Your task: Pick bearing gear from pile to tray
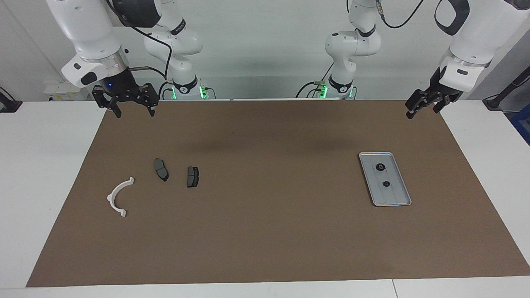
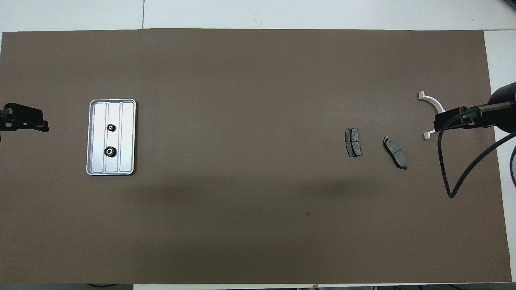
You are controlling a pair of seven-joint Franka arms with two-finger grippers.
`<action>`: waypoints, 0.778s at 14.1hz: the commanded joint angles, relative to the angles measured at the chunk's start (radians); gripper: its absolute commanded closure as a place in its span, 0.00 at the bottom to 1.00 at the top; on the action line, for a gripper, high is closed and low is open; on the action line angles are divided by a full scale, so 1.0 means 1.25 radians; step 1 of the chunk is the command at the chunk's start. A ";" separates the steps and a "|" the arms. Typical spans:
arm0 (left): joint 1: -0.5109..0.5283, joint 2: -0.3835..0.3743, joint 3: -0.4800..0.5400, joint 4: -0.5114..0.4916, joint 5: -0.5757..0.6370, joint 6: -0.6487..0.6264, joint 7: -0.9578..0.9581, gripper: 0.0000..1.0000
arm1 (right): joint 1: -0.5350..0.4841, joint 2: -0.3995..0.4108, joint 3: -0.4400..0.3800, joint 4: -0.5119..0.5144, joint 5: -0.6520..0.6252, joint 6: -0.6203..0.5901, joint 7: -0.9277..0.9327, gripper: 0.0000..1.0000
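Bearing gears: two small black rings (image 1: 380, 167) and (image 1: 386, 183), both lying inside the tray, one nearer the robots than the other, apart from each other; none seen among the loose parts.
Handling, judged: likely stiff, dense for their size, smooth and prone to roll or slide on metal; best taken across the outer rim, from straight above.
Tray: silver-grey tray (image 1: 401, 182) with raised rim, flat on the brown mat toward the left arm's end of the counter.
Pile: what remains lies toward the right arm's end; two dark grey plates (image 1: 161, 169) and (image 1: 192, 176) side by side but apart, white curved arc (image 1: 116, 197) beside them, closer to the mat's edge.
Progress, judged: no ring left to fetch, so task looks done or nearly so.
Left claw: (image 1: 423, 105) raised over the mat's left-arm end, about midway along it, well apart from the tray, released, grasping nothing.
Right claw: (image 1: 132, 109) raised over the mat's end by the white arc, well apart from the plates, fingers spread, grasping nothing.
Mat: brown sheet (image 1: 265, 231) covering most of the white counter (image 1: 45, 157).
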 commanded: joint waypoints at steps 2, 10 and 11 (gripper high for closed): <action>0.012 0.011 -0.014 0.030 -0.011 -0.030 0.013 0.00 | -0.020 0.007 0.016 0.019 -0.002 -0.019 -0.017 0.00; 0.012 0.009 -0.015 0.020 -0.039 -0.005 0.076 0.00 | -0.020 0.007 0.016 0.019 -0.001 -0.019 -0.018 0.00; 0.012 0.009 -0.015 0.015 -0.039 -0.004 0.077 0.00 | -0.020 0.007 0.016 0.019 0.000 -0.019 -0.017 0.00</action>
